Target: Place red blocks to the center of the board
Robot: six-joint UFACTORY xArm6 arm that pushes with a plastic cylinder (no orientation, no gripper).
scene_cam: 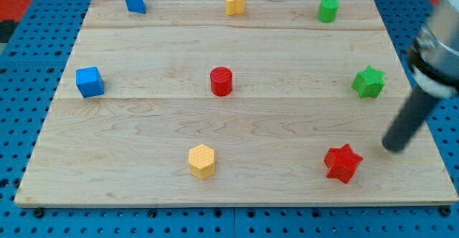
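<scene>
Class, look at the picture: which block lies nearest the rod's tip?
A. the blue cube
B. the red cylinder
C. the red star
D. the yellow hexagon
C: my tip rests on the board just to the view's right of the red star, apart from it, while the other three blocks lie much farther off.

We've got the red cylinder mid-board. Our tip sits just right of the red star, at the view's bottom.
</scene>
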